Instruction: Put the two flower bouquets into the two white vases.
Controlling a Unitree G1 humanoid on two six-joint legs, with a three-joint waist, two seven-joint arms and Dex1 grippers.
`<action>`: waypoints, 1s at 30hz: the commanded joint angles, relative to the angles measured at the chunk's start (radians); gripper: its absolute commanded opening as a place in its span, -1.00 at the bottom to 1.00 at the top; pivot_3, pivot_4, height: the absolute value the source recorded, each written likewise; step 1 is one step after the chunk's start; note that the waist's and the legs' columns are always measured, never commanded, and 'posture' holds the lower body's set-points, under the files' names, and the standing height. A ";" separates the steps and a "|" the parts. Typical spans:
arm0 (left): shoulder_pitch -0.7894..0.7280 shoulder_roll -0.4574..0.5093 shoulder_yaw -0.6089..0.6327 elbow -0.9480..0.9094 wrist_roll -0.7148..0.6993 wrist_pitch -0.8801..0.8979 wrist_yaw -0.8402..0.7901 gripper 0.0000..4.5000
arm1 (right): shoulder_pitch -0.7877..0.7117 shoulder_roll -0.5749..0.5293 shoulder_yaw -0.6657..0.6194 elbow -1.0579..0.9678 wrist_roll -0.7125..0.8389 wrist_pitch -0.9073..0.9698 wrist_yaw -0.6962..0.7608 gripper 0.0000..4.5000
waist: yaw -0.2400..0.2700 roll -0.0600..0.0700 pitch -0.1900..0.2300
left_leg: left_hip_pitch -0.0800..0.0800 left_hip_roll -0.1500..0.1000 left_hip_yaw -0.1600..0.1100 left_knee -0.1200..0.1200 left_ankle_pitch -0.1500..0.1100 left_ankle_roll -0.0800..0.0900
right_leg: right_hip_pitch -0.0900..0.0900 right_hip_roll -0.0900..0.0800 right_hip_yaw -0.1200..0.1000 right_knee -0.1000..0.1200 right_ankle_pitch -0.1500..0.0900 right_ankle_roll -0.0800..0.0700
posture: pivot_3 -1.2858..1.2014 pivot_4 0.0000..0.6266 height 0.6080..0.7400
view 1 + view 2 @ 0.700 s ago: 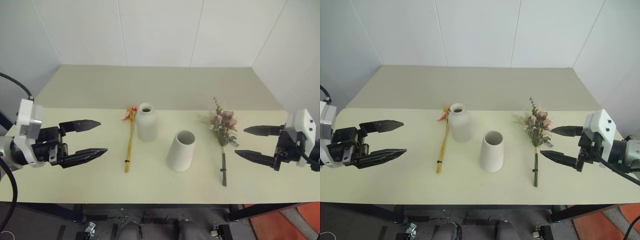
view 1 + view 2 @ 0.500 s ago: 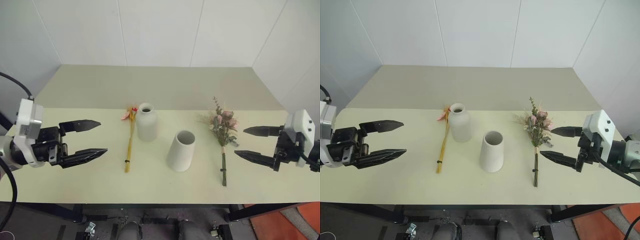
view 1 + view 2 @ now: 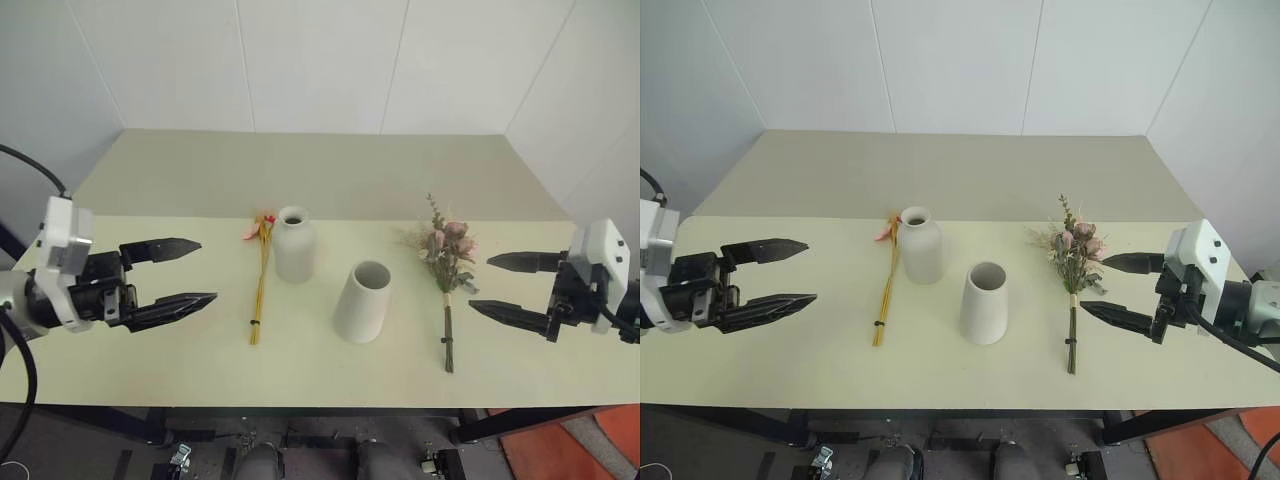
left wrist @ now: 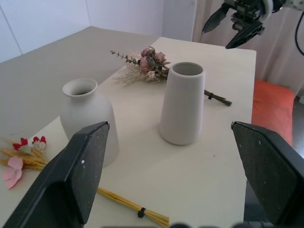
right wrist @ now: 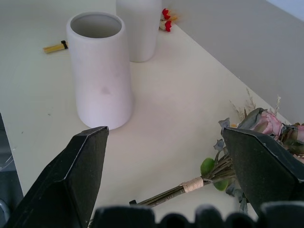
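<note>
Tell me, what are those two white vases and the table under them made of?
Both the bottle-shaped vase and the cone vase look like unglazed ceramic: chalky white, matte, no shine, thick rims. Painted plaster or plastic can't be excluded. The table looks like pale yellow-green laminate or painted board, smooth and even without grain, though its core is hidden.

My right gripper (image 5: pixel 166 166) has its fingers (image 5: pixel 78 175) spread wide, nothing between them. I see the cone vase (image 5: pixel 99 71) upright on the table (image 5: pixel 166 95), mouth open. Bottle vase (image 5: pixel 137 28) stands just behind it, apart. Thin yellow bunch (image 5: pixel 57 46) lies beyond the cone vase, red blooms (image 5: pixel 166 23) past the bottle vase. Rose bouquet (image 5: pixel 247 137) lies flat, well apart from the cone vase, stems tied.
</note>
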 commanded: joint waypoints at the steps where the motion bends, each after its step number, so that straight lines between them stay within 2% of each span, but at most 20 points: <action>1: -0.058 0.074 -0.092 -0.013 0.075 0.087 0.126 0.99 | -0.022 -0.004 -0.003 -0.019 0.006 -0.013 -0.007 1.00 | 0.001 0.000 0.000 | 0.000 0.000 0.000 0.000 0.000 0.000 | 0.000 0.000 0.000 0.000 0.000 0.000 | 0.03 -0.52 1.00; 4: -0.144 0.107 -0.204 0.002 0.109 0.195 0.221 0.99 | -0.039 -0.007 0.005 -0.018 0.009 -0.019 -0.002 1.00 | 0.002 0.000 0.000 | 0.000 0.000 0.000 0.000 0.000 0.000 | 0.000 0.000 0.000 0.000 0.000 0.001 | 0.03 -0.52 1.00; 7: -0.280 0.096 -0.339 0.027 0.137 0.345 0.323 0.99 | -0.060 -0.009 0.014 -0.013 0.011 -0.027 0.003 1.00 | 0.002 0.000 0.000 | -0.001 0.000 0.000 0.000 0.000 0.000 | -0.001 0.000 0.000 0.000 0.000 0.001 | 0.03 -0.52 1.00; 11: -0.482 -0.048 -0.492 0.106 0.226 0.564 0.540 0.99 | -0.082 -0.005 0.023 -0.015 0.011 -0.032 0.002 1.00 | 0.006 0.000 0.000 | -0.001 -0.001 -0.001 0.000 0.000 0.000 | 0.000 0.000 0.000 0.000 0.000 0.001 | 0.03 -0.52 1.00; 14: -0.569 -0.134 -0.559 0.157 0.279 0.678 0.622 0.99 | -0.088 -0.005 0.015 -0.026 0.019 -0.030 0.002 1.00 | 0.002 -0.001 0.000 | -0.001 -0.001 -0.002 0.000 0.000 0.000 | 0.000 0.000 0.000 0.000 0.001 0.001 | 0.03 -0.52 1.00; 24: -0.638 -0.379 -0.650 0.285 0.435 0.769 0.792 0.99 | -0.078 -0.003 -0.017 -0.070 0.043 -0.014 -0.002 1.00 | 0.000 -0.001 0.000 | -0.002 -0.002 -0.002 0.000 0.000 0.000 | -0.001 0.000 0.000 0.001 0.002 -0.001 | 0.03 -0.52 1.00; 25: -0.636 -0.390 -0.659 0.297 0.448 0.766 0.798 0.81 | -0.077 -0.003 -0.022 -0.075 0.048 -0.013 -0.002 1.00 | 0.000 -0.001 0.000 | -0.002 -0.002 -0.002 0.000 0.000 0.000 | -0.001 0.000 0.000 0.001 0.002 -0.001 | 0.03 -0.52 1.00; 27: -0.632 -0.406 -0.661 0.311 0.465 0.764 0.804 0.60 | -0.073 -0.004 -0.027 -0.082 0.057 -0.012 -0.003 1.00 | -0.002 -0.001 0.000 | -0.002 -0.002 -0.003 0.000 0.000 0.000 | -0.001 0.000 0.000 0.001 0.002 -0.001 | 0.03 -0.52 1.00; 30: -0.625 -0.421 -0.650 0.320 0.476 0.769 0.804 0.12 | -0.067 -0.005 -0.030 -0.087 0.063 -0.013 -0.006 1.00 | 0.000 -0.001 0.000 | -0.002 -0.002 -0.003 0.000 0.000 0.000 | -0.001 0.000 0.000 0.001 0.002 -0.001 | 0.03 -0.52 1.00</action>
